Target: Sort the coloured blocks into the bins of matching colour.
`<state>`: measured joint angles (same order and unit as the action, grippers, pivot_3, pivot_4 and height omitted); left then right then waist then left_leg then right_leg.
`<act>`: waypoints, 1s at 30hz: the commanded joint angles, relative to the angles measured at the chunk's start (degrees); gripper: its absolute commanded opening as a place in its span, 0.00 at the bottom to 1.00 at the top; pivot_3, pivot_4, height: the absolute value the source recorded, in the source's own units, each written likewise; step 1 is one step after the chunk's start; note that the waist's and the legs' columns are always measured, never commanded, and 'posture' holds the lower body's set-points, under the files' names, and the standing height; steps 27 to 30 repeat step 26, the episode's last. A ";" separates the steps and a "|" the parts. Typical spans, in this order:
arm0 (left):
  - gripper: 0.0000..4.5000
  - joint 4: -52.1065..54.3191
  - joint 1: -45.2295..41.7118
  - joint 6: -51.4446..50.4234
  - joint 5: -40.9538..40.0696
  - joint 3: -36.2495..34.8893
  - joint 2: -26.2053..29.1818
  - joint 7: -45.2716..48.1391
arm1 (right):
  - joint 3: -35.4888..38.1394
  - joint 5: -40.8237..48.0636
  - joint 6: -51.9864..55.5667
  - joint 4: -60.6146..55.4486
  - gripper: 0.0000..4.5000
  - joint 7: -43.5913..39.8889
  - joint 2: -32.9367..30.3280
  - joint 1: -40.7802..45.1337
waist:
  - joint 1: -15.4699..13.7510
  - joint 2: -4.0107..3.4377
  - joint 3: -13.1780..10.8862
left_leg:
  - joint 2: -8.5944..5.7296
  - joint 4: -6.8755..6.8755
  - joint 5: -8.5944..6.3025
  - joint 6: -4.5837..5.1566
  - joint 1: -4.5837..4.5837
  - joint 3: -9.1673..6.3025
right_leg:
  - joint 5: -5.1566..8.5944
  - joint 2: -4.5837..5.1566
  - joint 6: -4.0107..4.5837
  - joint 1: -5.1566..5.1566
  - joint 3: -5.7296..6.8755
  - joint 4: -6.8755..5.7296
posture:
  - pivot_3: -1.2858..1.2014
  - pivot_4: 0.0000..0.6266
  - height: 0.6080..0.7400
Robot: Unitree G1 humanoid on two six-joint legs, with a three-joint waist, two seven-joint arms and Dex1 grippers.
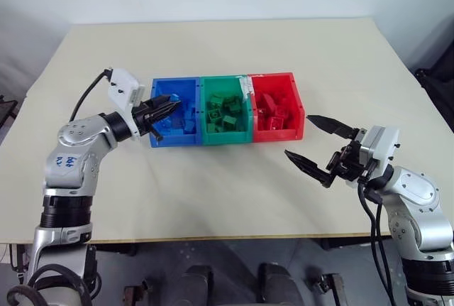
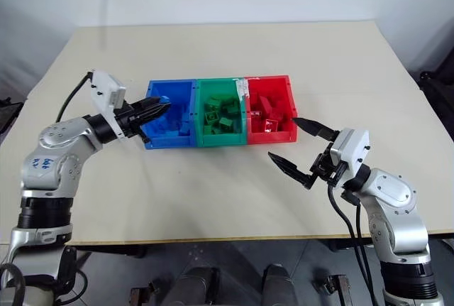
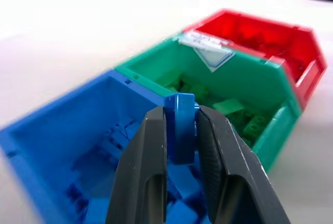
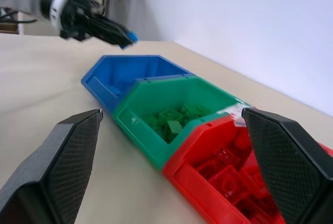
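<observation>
Three joined bins stand in a row mid-table: the blue bin, the green bin and the red bin. Each holds blocks of its own colour: blue blocks, green blocks, red blocks. My left gripper is shut on a small blue block, held level over the blue bin's left part. The same block shows at the fingertips in the right wrist view. My right gripper stands open, with nothing between its fingers, in front of the red bin's right corner.
A white label sticks to the wall between the green and red bins. The beige table stretches bare from the bins to its front edge, and more bare top lies behind the bins.
</observation>
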<state>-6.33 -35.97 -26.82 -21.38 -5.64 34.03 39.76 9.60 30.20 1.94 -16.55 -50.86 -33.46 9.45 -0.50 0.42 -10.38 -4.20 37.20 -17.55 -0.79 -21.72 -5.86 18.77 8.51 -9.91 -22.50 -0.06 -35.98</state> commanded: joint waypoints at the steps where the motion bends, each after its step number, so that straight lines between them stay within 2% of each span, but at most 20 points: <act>1: 0.32 -2.78 -2.27 0.44 1.73 0.08 0.35 -0.19 | 1.12 -0.07 -0.63 -2.65 1.00 1.22 0.03 0.53 | 0.59 0.00 0.00 | 0.00 -0.02 0.00 0.00 0.00 0.00 | 0.00 0.00 0.00 -0.01 0.00 0.01 | 0.52 0.24 1.00; 6: 0.68 -2.86 -0.32 3.15 2.66 -2.15 1.49 -0.36 | 1.16 -0.38 -1.69 -1.64 1.00 0.71 -0.19 0.53 | 0.83 0.00 0.00 | 0.01 -0.04 0.00 0.00 -0.01 0.00 | 0.00 -0.01 0.00 -0.04 0.00 0.01 | 0.52 0.24 1.00; 10: 0.68 1.35 6.61 6.82 -0.05 -7.26 4.01 3.39 | 0.83 -0.71 -2.45 0.14 1.00 -1.53 -0.92 0.57 | 1.03 0.00 0.00 | 0.04 -0.04 0.00 0.00 -0.01 0.02 | 0.00 -0.01 0.00 -0.05 -0.03 0.01 | 0.52 0.24 1.00; 15: 0.68 6.77 20.54 16.00 -3.70 -15.21 7.84 12.74 | -0.19 -1.09 -3.09 2.70 1.00 -6.71 -2.79 0.55 | 0.97 0.00 0.00 | 0.25 -0.07 -0.02 0.03 -0.01 0.01 | 0.00 0.03 0.00 -0.04 -0.05 0.09 | 0.52 0.24 1.00; 18: 0.68 7.70 30.39 19.10 -3.45 -19.02 9.66 16.11 | -1.25 -2.29 -4.20 5.46 1.00 -11.14 -4.80 0.27 | 0.70 -0.01 0.00 | 0.30 -0.03 -0.03 0.04 0.00 0.02 | 0.00 0.03 0.01 0.00 -0.05 0.30 | 0.52 0.24 1.00; 21: 0.68 9.43 37.25 23.82 -1.36 -19.96 9.26 16.15 | -1.22 -2.82 -5.29 8.36 1.00 -13.86 -5.91 0.14 | 0.51 0.00 0.00 | 0.30 -0.02 -0.06 0.10 0.02 0.06 | 0.00 0.04 0.01 0.03 -0.09 0.31 | 0.52 0.24 1.00; 24: 0.68 10.31 40.23 25.88 -0.24 -19.38 8.20 14.39 | -0.55 -2.55 -5.78 11.03 1.00 -14.80 -5.84 0.37 | -0.12 0.01 0.00 | 0.29 0.04 -0.07 0.11 0.01 0.03 | 0.00 0.05 0.01 0.08 -0.08 0.33 | 0.52 0.24 1.00; 30: 0.68 10.75 40.06 26.28 -0.26 -18.91 7.14 12.98 | -0.33 -2.70 -6.20 12.42 1.00 -15.08 -5.57 0.41 | -0.34 0.00 0.00 | 0.29 0.09 -0.07 0.11 0.01 0.04 | 0.00 0.05 0.00 0.10 -0.08 0.32 | 0.52 0.24 1.00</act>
